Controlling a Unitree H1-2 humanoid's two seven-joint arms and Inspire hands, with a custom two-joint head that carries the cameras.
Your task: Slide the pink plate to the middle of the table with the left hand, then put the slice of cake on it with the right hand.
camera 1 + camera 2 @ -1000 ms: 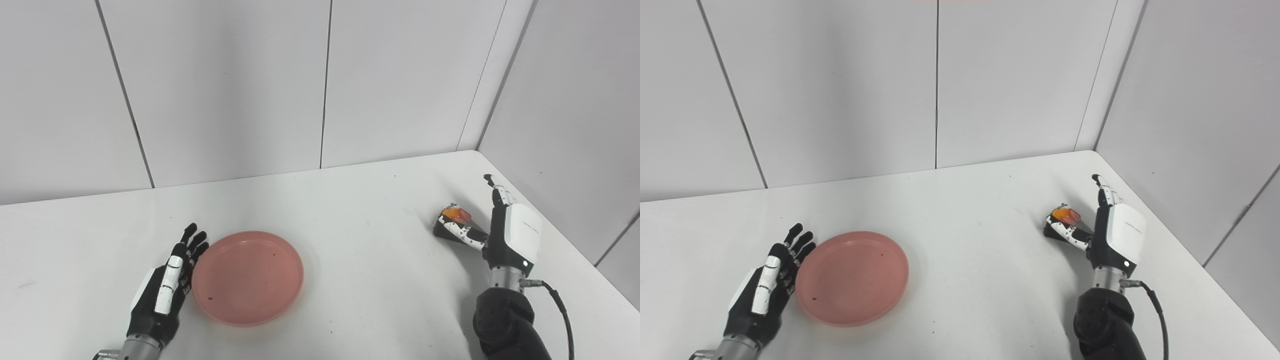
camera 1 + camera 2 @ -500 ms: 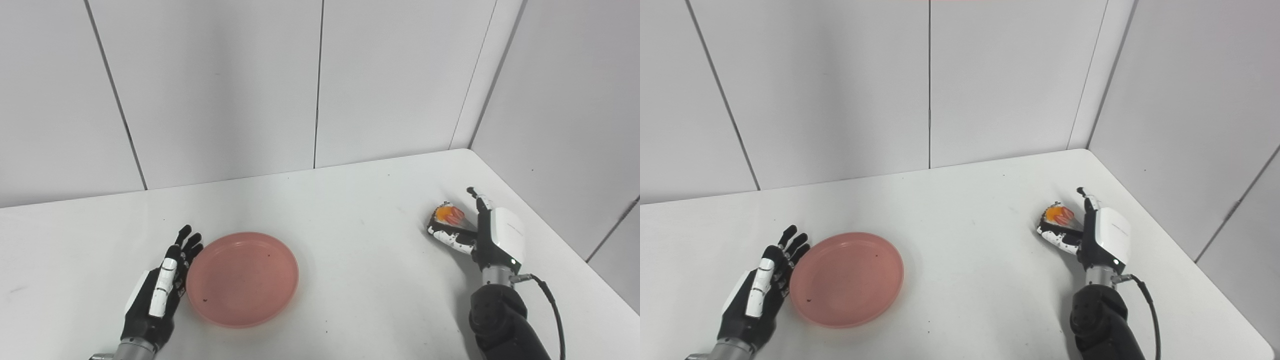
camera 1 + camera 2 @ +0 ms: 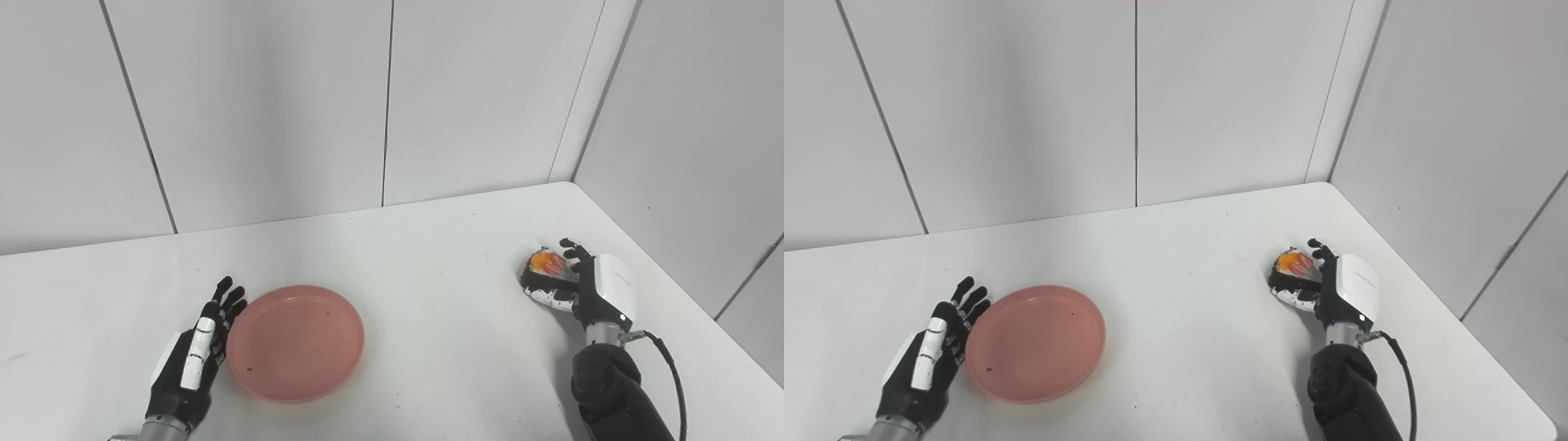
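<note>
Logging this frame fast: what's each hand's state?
Left hand: open, fingers straight, beside the pink plate.
Right hand: fingers closed around the slice of cake.

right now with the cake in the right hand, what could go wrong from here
1. The right hand wraps the slice of cake with fingers curled at its right side; squeezing could crush it.
2. The pink plate sits left of the table's middle, so the carry is long.
3. The open left hand beside the plate's rim could nudge it.
</note>
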